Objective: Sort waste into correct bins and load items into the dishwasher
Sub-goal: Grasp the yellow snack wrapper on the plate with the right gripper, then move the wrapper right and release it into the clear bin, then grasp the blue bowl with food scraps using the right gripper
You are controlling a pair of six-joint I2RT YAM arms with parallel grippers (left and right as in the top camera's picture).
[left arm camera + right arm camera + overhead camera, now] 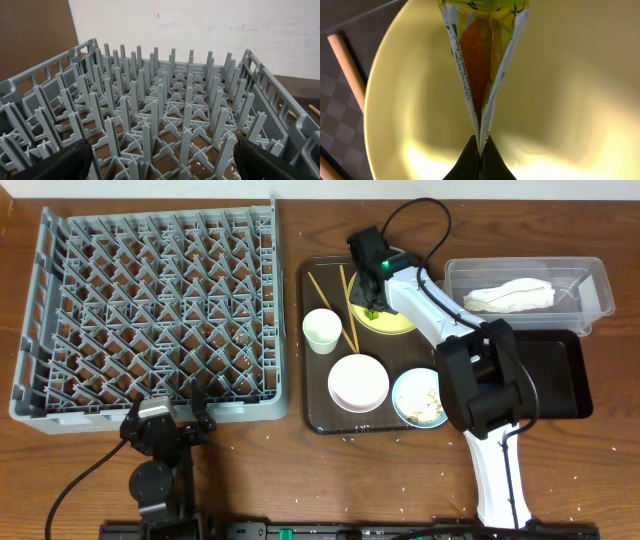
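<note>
My right gripper (372,302) is shut on the orange-and-green snack wrapper (481,65), pinching its edge over the round yellow plate (560,90), which also shows in the overhead view (392,320). Wooden chopsticks (347,315) lie left of the plate. The small white cup (322,330), white bowl (358,382) and light blue bowl (419,397) with rice scraps sit on the brown tray (312,415). The clear tub (595,280) holds the white napkin (510,295). The black tray (560,375) lies beside it. My left gripper (160,162) is open by the grey dish rack (150,310), whose pegs fill the left wrist view (165,115).
Rice grains are scattered on the wooden table (330,455) in front of the brown tray. My right arm (480,380) stretches over the black tray and the brown tray's right side. A chopstick end (347,67) shows left of the plate.
</note>
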